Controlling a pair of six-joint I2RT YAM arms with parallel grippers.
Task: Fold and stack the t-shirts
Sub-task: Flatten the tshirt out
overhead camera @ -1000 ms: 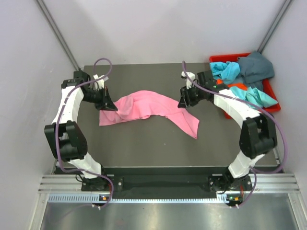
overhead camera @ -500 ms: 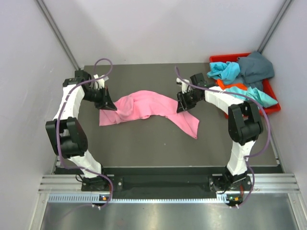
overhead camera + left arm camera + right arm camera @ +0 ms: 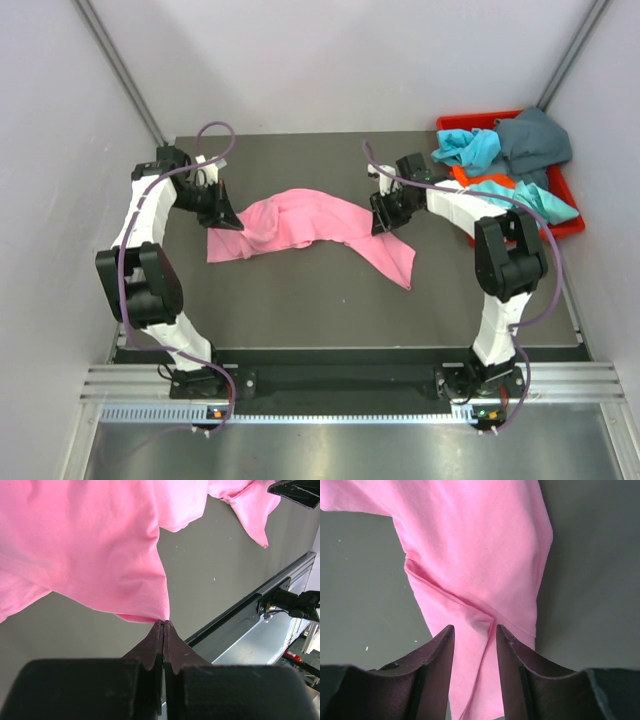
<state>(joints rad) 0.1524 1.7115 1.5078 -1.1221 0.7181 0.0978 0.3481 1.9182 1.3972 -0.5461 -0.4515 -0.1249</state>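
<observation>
A bright pink t-shirt (image 3: 300, 222) lies crumpled in a band across the middle of the dark table (image 3: 300, 300). My left gripper (image 3: 228, 226) is shut on its left corner; in the left wrist view the pink cloth (image 3: 100, 540) is pinched at the fingertips of the left gripper (image 3: 164, 622). My right gripper (image 3: 378, 222) is open over the shirt's right part. In the right wrist view its fingers (image 3: 442, 645) straddle a fold of the pink cloth (image 3: 480, 545), which lies between and under them. Turquoise (image 3: 470, 147), dark teal-grey (image 3: 535, 138) and orange (image 3: 458, 172) t-shirts are piled at the back right.
The piled shirts sit in a red bin (image 3: 572, 226) at the table's back right corner. White walls close in on both sides and at the back. A metal rail (image 3: 340, 385) runs along the near edge by the arm bases.
The right arm has folded in, its elbow swinging up and left, and its gripper has shifted slightly onto the shirt's right part. The left gripper and the shirt have stayed put.
</observation>
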